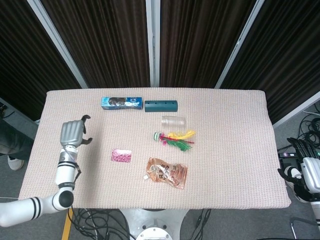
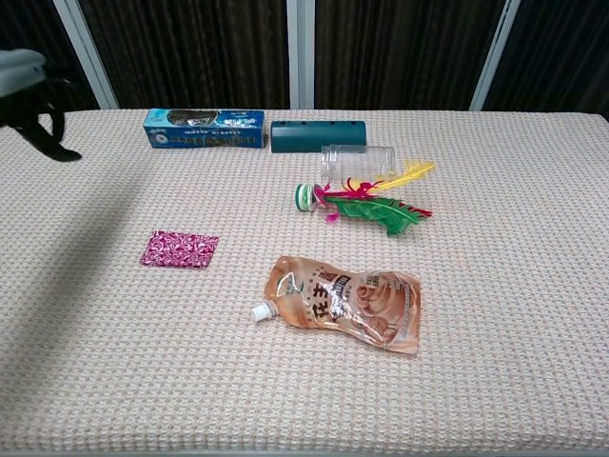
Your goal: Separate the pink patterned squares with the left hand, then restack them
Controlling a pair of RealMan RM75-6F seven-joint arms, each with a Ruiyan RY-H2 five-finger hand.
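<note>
we take this for a robotics lab or recording studio, not a home. dark pleated curtains (image 1: 100,40) split by pale metal posts (image 1: 152,42) wall off the far side beyond the left hand (image 1: 73,134). the surface (image 1: 225,150) wears a beige woven cloth and holds an unrelated mix of props: a blue snack box (image 1: 121,103), a teal block (image 1: 161,105), a clear jar (image 1: 173,121), a feather shuttlecock (image 1: 174,138), a drink pouch (image 1: 166,172). loose cables (image 1: 100,222) trail on the grey floor (image 1: 250,222) beneath the near edge, and more wiring (image 1: 310,130) lies by the right hand (image 1: 303,172).
</note>
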